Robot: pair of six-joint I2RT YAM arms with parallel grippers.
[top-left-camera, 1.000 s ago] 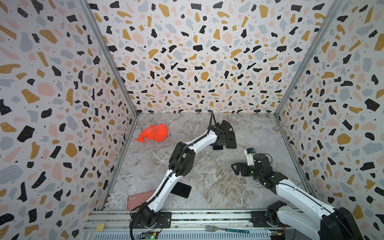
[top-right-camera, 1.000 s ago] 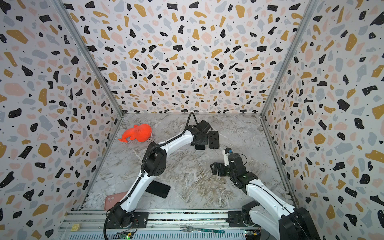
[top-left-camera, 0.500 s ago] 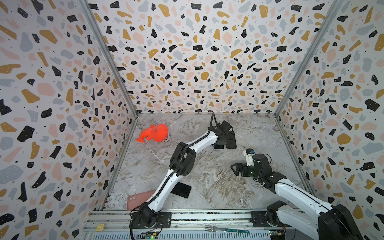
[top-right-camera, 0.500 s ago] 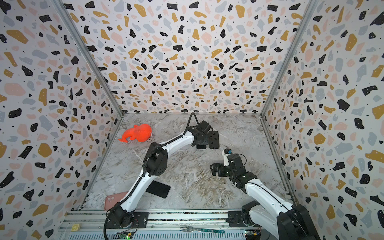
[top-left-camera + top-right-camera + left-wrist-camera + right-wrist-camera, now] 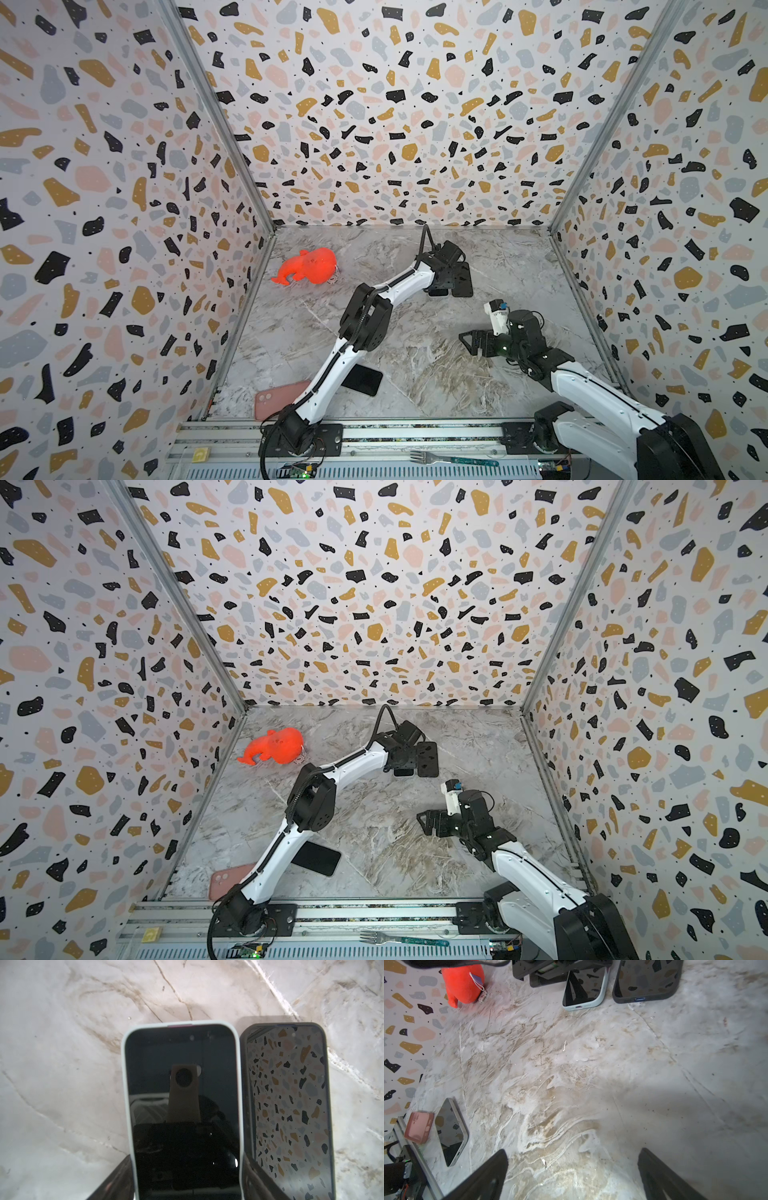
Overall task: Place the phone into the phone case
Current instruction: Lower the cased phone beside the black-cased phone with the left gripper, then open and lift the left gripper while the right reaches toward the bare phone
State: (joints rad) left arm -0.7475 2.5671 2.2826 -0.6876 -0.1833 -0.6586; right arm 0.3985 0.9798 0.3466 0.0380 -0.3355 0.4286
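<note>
Left gripper (image 5: 187, 1159) is part-spread, its fingers (image 5: 116, 1178) against both long edges of the pale-blue-cased phone (image 5: 182, 1084), a contact only the left wrist view shows. The phone lies flat at far centre, long axis near–far, port end nearward. A black-cased phone (image 5: 288, 1109) lies parallel just beside it. Right gripper (image 5: 573, 1152) gapes wide, holding nothing. In the top views the left arm half hides the bare phone (image 5: 365, 380) and pink case (image 5: 270, 401).

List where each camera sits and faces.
Both top views: high at the front, looking down onto the table; left gripper and right gripper both show.
Left wrist: over the light-cased phone, facing down; its fingers flank it.
Right wrist: low, facing across toward the orange plush; its open fingers show.
Shared: both wrist views catch the light-cased phone.
</note>
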